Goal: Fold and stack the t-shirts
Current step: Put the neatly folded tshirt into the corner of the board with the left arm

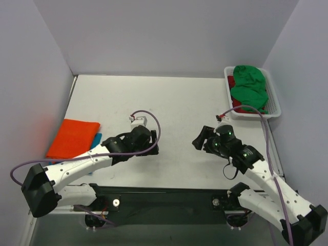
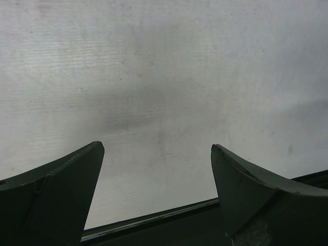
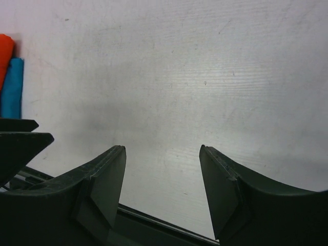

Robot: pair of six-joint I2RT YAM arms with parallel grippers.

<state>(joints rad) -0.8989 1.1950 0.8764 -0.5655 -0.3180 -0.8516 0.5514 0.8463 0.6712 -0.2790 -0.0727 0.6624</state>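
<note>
Robotics lab test cell. Enclosed on three sides by plain pale wall panels around a white table. Fitted with left arm and right arm bolted at near edge, with exposed purple cabling.

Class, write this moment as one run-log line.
orange t-shirt folded on teal t-shirt; green t-shirt in basket; left gripper open, empty; right gripper open, empty

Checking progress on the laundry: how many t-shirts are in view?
4: orange t-shirt folded atop teal t-shirt at left; green t-shirt and dark red t-shirt bunched in the basket, where more may hide.

orange shirt, teal shirt, green shirt
</note>
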